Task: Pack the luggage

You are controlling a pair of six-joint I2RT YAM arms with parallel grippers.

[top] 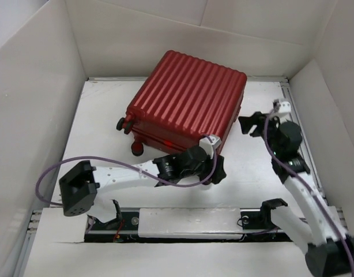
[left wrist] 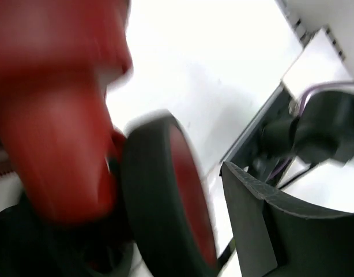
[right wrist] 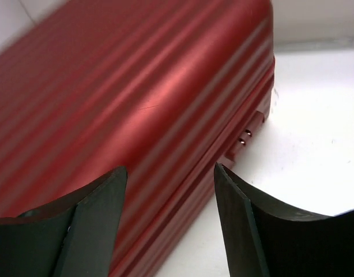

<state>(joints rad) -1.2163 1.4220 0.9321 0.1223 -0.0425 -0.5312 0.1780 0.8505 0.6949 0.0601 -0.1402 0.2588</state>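
Note:
The luggage (top: pixel 188 98) is a dark red ribbed suitcase, lying shut and flat at the back middle of the table. Two small wheels (top: pixel 124 123) stick out at its left end. My left gripper (top: pixel 218 165) is low at the suitcase's near right corner. In the left wrist view, a dark wheel (left wrist: pixel 159 196) and the blurred red shell (left wrist: pixel 44 115) fill the space beside one finger (left wrist: pixel 255 225), with a gap between wheel and finger. The other finger is hidden. My right gripper (right wrist: pixel 170 170) is open, its fingers in the air just right of the suitcase.
White walls box in the table on three sides. A metal rail (top: pixel 287 98) runs along the right edge. A white bar (top: pixel 188 222) crosses the front between the arm bases. Purple cables (top: pixel 50 173) loop off the left arm. The right arm (left wrist: pixel 330 127) shows in the left wrist view.

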